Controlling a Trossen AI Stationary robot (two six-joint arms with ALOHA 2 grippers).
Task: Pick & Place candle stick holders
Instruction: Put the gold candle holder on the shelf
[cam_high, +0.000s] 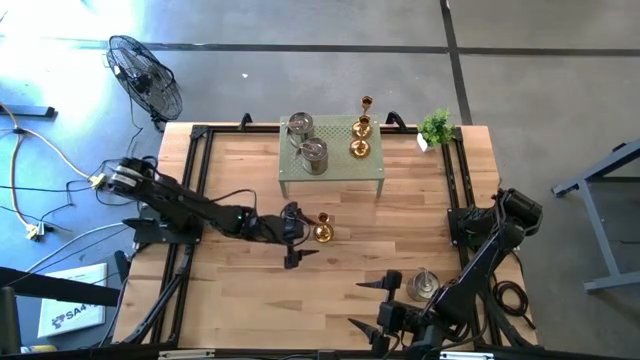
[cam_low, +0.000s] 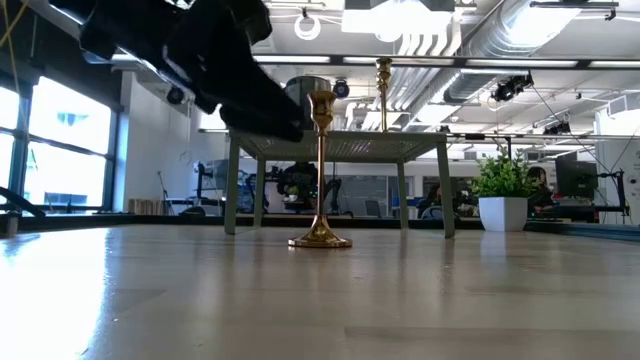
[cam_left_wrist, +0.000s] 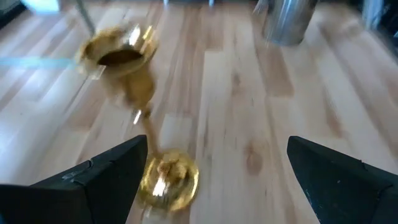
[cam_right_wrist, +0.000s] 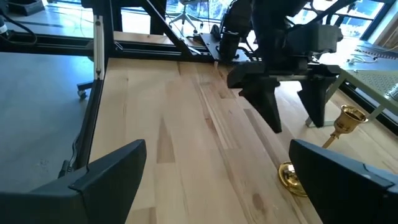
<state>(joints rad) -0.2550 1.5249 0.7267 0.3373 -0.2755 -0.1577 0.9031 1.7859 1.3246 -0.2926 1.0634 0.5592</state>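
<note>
Open wood between left gripper (cam_high: 297, 238) and right gripper (cam_high: 378, 303), passable. Obstructions: upright gold candle stick holder (cam_high: 322, 230) just beside left gripper's spread fingers; silver candle stick holder (cam_high: 423, 283) near right gripper; green perforated stand (cam_high: 333, 168) blocking far centre

The left claw (cam_high: 293, 237) is open beside a standing candle holder (cam_high: 322, 231); the stand (cam_high: 333, 170) with four more holders is behind them.
</note>
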